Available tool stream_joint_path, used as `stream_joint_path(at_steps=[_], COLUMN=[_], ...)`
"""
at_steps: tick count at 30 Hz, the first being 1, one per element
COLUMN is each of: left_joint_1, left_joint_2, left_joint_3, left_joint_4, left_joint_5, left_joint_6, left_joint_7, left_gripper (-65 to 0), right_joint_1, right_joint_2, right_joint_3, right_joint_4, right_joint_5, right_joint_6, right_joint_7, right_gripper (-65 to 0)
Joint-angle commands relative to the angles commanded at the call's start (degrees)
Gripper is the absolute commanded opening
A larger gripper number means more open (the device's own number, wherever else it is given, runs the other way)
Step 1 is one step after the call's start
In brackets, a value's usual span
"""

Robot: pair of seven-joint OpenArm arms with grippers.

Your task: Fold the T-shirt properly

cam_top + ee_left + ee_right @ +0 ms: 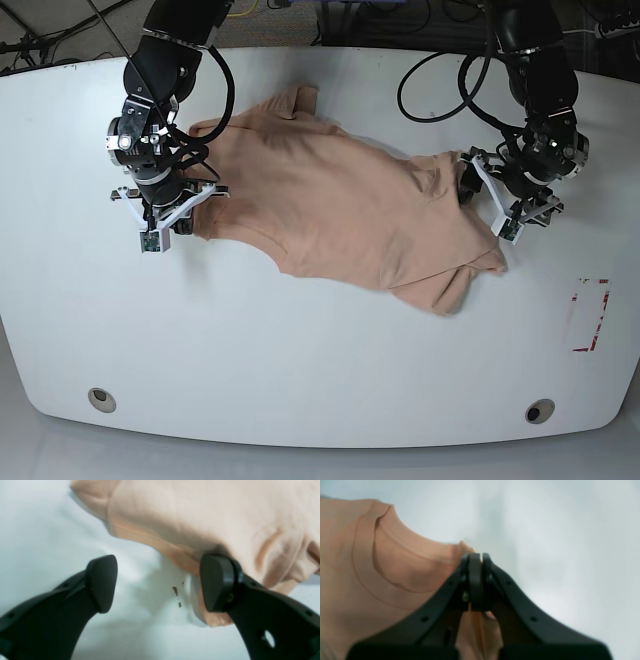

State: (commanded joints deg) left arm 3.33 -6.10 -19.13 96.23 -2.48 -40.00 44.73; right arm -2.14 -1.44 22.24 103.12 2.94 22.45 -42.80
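Note:
The peach T-shirt (340, 205) lies spread and wrinkled across the middle of the white table (300, 370). In the right wrist view my right gripper (476, 557) is shut on a fold of the T-shirt (382, 562) just beside the round collar (362, 562). In the base view that right gripper (198, 205) sits at the shirt's left end. My left gripper (160, 585) is open at the hem of the T-shirt (200, 517). One finger (217, 582) touches the cloth edge, the other finger (102, 582) is over bare table. In the base view the left gripper (478, 198) is at the shirt's right end.
A red-marked rectangle (590, 315) is on the table at the right. Two round fittings (100, 398) (540, 410) sit near the front edge. Cables (440, 70) loop at the back. Small brown specks (176, 591) lie on the table between my left fingers.

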Motion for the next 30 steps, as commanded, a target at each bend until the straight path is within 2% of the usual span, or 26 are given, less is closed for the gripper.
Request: stream_joint_path(at_steps=[11, 17, 25, 27, 30], left_joint_1=[3.3, 4.9, 5.2, 4.2, 3.2], left_joint_2=[-0.1, 0.2, 1.0, 0.9, 1.0], left_joint_3=[0.3, 0.3, 0.1, 0.3, 0.3], left_joint_4=[3.6, 9.2, 14.3, 15.5, 14.9], left_joint_5=[0.4, 0.1, -0.1, 0.1, 0.1], left_joint_6=[0.0, 0.0, 0.0, 0.0, 0.0], left_joint_7=[1.2, 1.0, 0.9, -0.3, -0.7], left_gripper=[-11.3, -13.8, -26.4, -35.9, -38.5], right_joint_1=[-2.0, -2.3, -2.1, -1.5, -1.4], right_joint_2=[0.1, 0.1, -0.1, -0.1, -0.1], right_joint_3=[-0.5, -0.4, -0.2, -0.2, -0.2], right_joint_4=[0.5, 0.5, 0.6, 0.8, 0.5], right_joint_5=[-0.2, -0.5, -0.5, -0.4, -0.5], right_joint_6=[0.09, -0.09, -0.06, 0.01, 0.03], right_joint_7=[0.3, 0.5, 0.5, 0.2, 0.1], right_gripper=[-65.0, -65.0, -65.0, -65.0, -65.0])
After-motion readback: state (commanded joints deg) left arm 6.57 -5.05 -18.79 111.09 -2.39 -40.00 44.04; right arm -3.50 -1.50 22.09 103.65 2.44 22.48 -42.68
